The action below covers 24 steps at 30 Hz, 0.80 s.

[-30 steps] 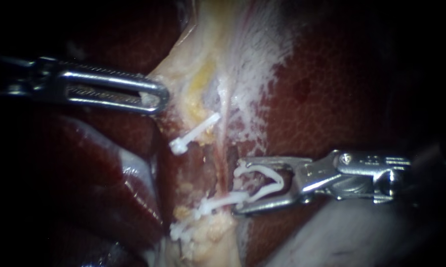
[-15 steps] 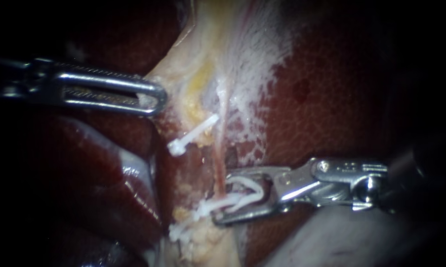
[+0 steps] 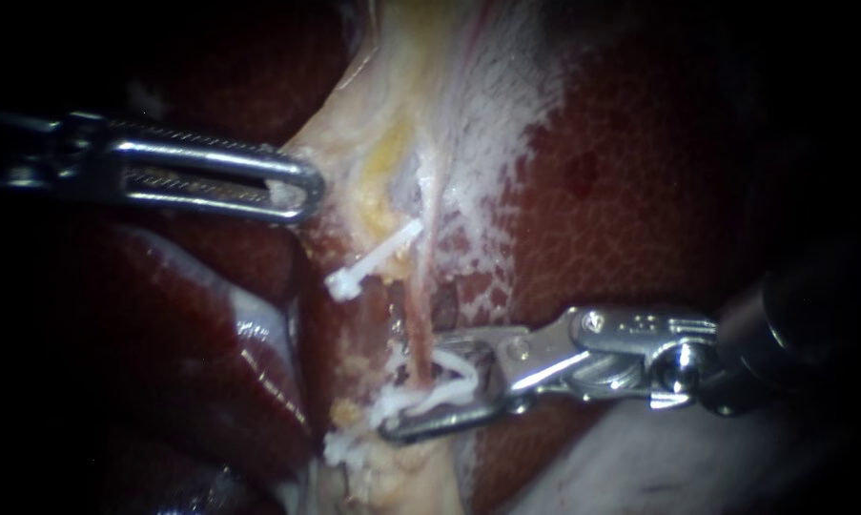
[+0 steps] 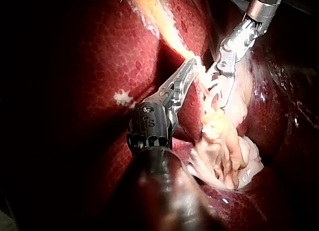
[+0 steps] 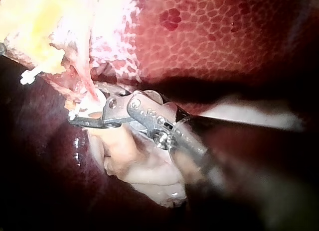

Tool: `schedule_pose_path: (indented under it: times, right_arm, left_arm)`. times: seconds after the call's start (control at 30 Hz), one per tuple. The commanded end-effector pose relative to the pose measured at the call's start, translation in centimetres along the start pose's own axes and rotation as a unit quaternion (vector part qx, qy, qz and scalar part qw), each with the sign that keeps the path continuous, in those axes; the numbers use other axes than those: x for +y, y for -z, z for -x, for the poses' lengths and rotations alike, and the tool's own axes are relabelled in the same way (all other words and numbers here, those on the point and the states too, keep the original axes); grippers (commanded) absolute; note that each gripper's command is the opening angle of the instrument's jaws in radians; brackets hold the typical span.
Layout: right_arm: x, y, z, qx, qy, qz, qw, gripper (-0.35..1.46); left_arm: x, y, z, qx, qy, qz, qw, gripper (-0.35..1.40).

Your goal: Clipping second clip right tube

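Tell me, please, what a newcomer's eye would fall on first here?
First, my right instrument, reaching in low across the dark red liver, holds an open white clip around the thin pink tube. Next, my left instrument grips the pale tissue higher up, close to the upper clip already in place.
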<state>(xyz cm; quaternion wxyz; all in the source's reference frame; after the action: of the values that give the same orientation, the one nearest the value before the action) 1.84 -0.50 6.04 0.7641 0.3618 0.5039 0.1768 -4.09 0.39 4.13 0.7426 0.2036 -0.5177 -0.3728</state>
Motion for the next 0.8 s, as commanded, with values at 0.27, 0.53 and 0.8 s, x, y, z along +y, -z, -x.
schedule_pose_path:
  times: [0.27, 0.53, 0.8]
  right_arm:
    - [0.05, 0.1, -0.01, -0.001, -0.031, -0.002, 0.9995, 0.29]
    - [0.15, 0.22, 0.06, 0.002, -0.056, 0.001, 0.9984, -0.35]
    - [0.13, 0.18, 0.17, -0.012, -0.055, 0.005, 0.9984, -0.35]
  left_arm:
    - [0.03, 0.0, -0.01, 0.0, 0.0, 0.0, 1.0, -0.35]
    - [0.05, -0.01, -0.02, 0.0, 0.0, 0.0, 1.0, -0.35]
    - [0.05, 0.0, -0.03, 0.0, 0.0, 0.0, 1.0, -0.35]
